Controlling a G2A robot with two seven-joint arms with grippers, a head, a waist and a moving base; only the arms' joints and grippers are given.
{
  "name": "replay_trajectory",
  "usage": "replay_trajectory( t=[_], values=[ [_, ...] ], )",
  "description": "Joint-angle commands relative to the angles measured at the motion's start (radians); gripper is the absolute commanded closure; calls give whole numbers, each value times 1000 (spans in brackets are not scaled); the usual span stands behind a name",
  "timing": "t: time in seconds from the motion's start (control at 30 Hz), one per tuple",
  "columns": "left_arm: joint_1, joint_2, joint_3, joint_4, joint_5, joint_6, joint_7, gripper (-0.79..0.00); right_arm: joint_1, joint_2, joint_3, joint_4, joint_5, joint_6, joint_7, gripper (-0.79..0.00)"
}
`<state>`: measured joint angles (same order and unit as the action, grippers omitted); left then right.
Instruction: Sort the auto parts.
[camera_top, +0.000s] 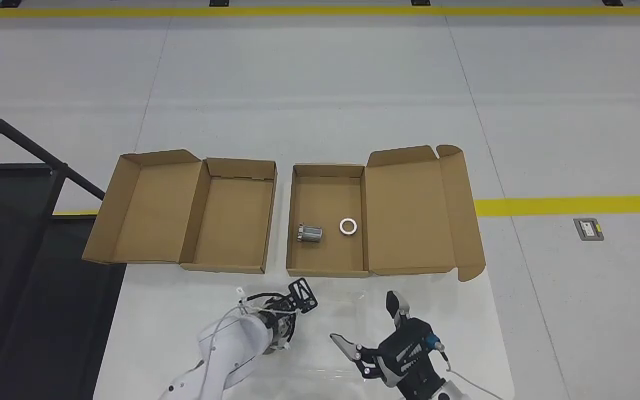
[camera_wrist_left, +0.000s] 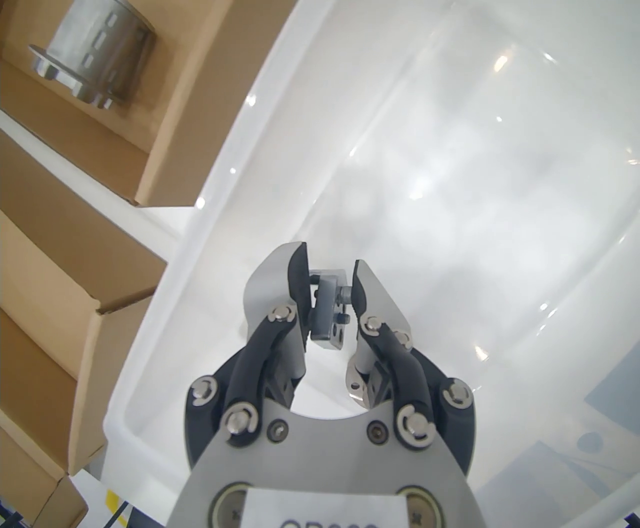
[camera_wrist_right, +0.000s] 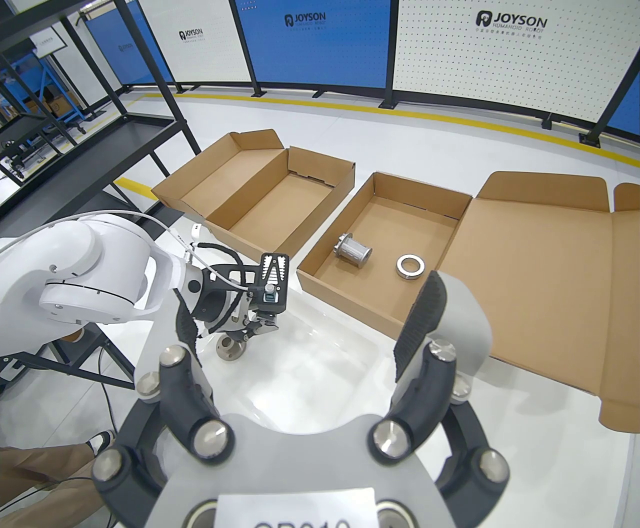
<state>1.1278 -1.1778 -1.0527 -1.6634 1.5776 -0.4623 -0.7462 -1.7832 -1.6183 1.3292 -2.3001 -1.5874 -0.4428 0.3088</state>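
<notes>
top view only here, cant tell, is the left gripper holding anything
Observer: Yes, the left gripper is shut on a small grey metal block with bolts, above the clear bin.
Operator: anything else under it
Observer: A round flanged metal piece sits just below that gripper; I cannot tell whether they touch.
Operator: and whats been sorted, any detail
Observer: The cylinder in the cardboard box lies on its side, with slots in its wall and a flange at one end.
</notes>
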Motion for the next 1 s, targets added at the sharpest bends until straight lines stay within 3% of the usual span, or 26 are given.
replay_trajectory(
  t=[0.0, 0.27, 0.47, 0.67, 0.97],
  values=[
    [6, 1, -7, -8, -9, -6, 12, 0, 0, 0, 0, 0, 0, 0, 0, -785],
    [54, 17, -98, -134, -118, -83, 13, 0, 0, 0, 0, 0, 0, 0, 0, -785],
    [104, 36, -236, -251, -212, -112, 16, 0, 0, 0, 0, 0, 0, 0, 0, -785],
    [132, 48, -366, -289, -334, -98, 63, 0, 0, 0, 0, 0, 0, 0, 0, -785],
    [132, 48, -366, -289, -334, -98, 63, 0, 0, 0, 0, 0, 0, 0, 0, -785]
  ],
)
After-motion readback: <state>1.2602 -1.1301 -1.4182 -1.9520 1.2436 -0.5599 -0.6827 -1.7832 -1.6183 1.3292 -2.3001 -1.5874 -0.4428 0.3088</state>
